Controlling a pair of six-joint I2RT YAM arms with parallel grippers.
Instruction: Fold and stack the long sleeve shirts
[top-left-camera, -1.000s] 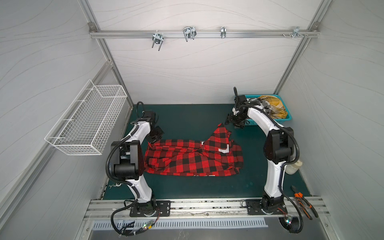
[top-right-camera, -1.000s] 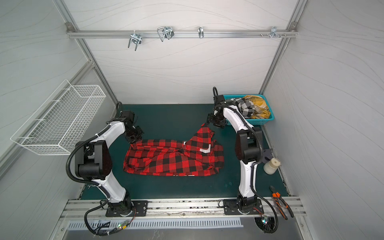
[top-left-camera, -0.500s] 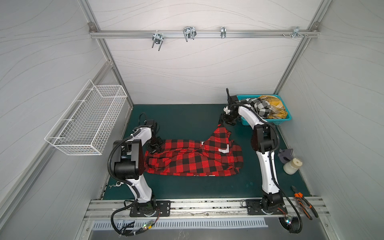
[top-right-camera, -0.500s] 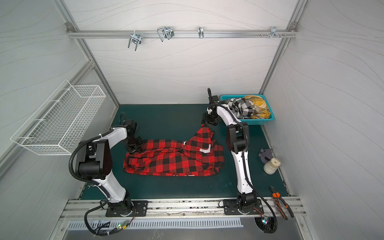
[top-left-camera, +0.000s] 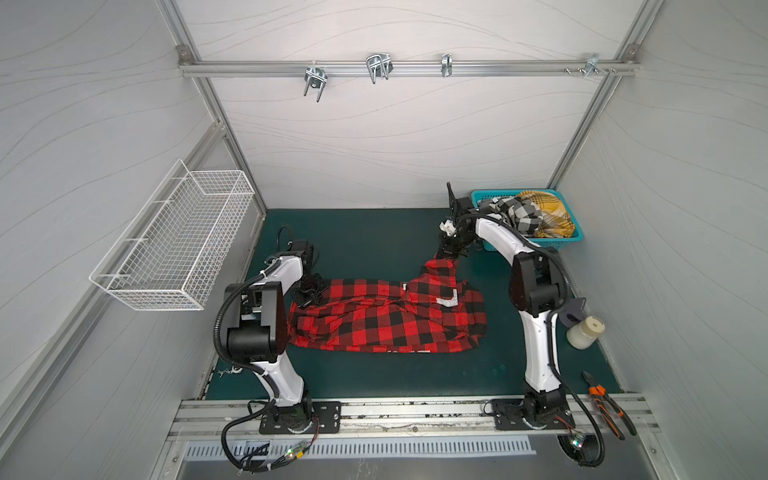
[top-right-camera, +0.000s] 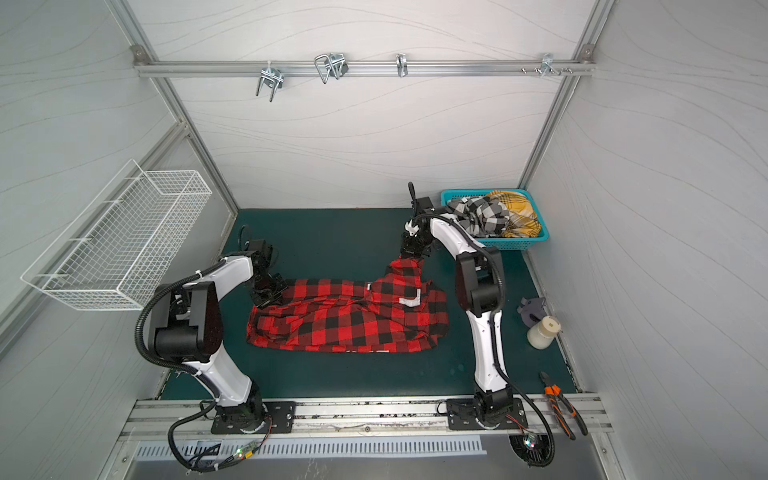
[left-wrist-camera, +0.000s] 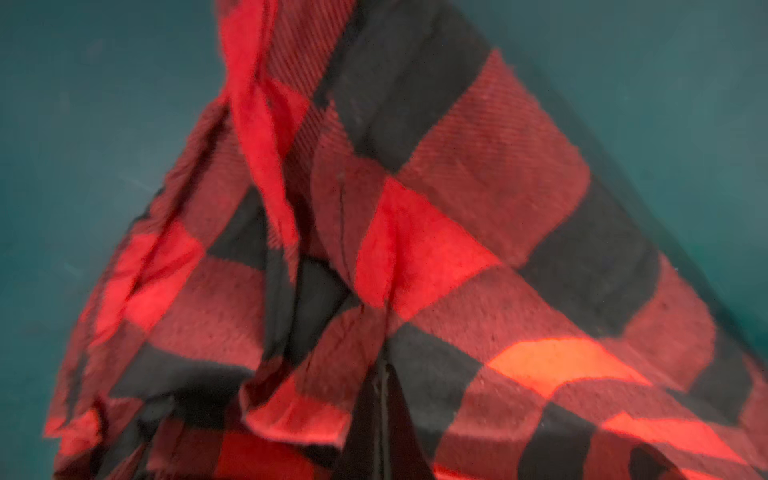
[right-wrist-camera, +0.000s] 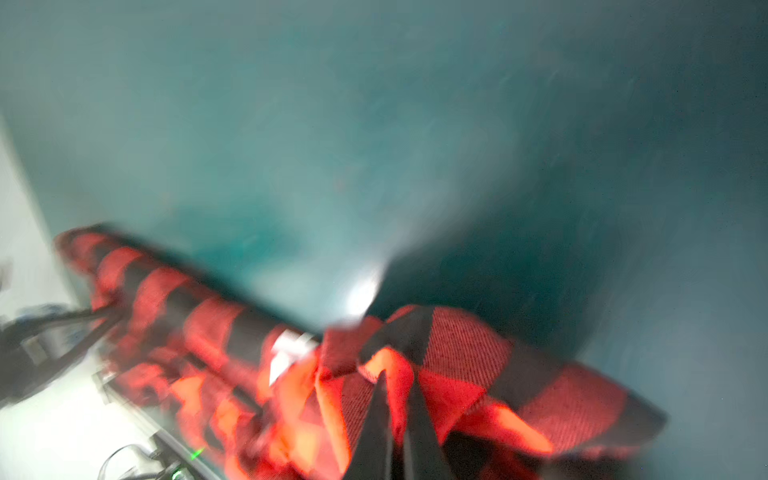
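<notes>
My left gripper (top-left-camera: 308, 292) and right gripper (top-left-camera: 449, 254) each pinch an edge of the red plaid shirt (top-left-camera: 386, 324); it looks soft and floppy, so I'd grip hems and corners.

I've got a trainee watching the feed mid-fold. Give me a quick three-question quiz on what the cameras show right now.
1. True or false: the right fingers are shut on the red-and-black shirt.
2. Which shirts lie in the teal basket?
A. the black-and-white shirt and the yellow shirt
B. a blue striped shirt only
C. none
3. Count: how many shirts lie on the green mat?

Key: 1 true; 2 A; 3 one.
</notes>
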